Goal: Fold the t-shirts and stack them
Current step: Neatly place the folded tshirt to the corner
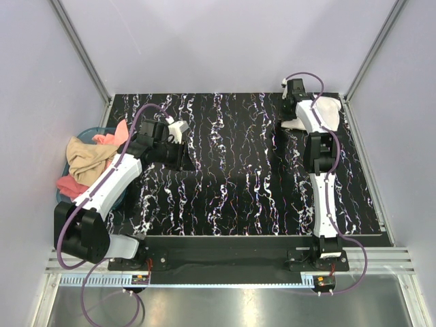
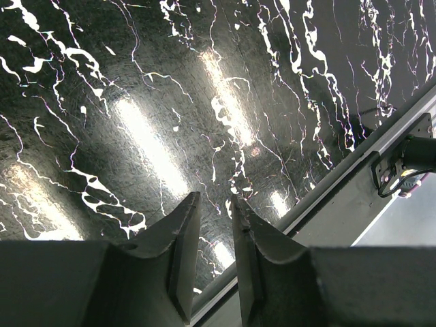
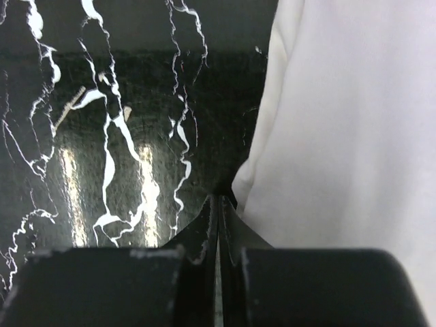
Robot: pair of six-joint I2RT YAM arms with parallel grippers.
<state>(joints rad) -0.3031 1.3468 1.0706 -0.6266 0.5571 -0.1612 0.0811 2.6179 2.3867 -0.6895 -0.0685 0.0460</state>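
Observation:
A cream-white t-shirt (image 1: 331, 109) lies bunched in the far right corner of the black marbled table (image 1: 231, 170). It fills the right side of the right wrist view (image 3: 340, 136). My right gripper (image 1: 291, 112) (image 3: 219, 197) is shut, with its tips down on the table right at the shirt's left edge. No cloth shows between the jaws. My left gripper (image 1: 176, 155) (image 2: 214, 199) hovers over bare table at the left, near the basket. Its jaws stand a little apart with nothing between them.
A teal basket (image 1: 87, 131) off the table's left edge holds tan cloth (image 1: 87, 155) and pink cloth (image 1: 112, 138). Metal frame posts and pale walls close in the table. An aluminium rail (image 1: 231, 262) with both arm bases runs along the near edge.

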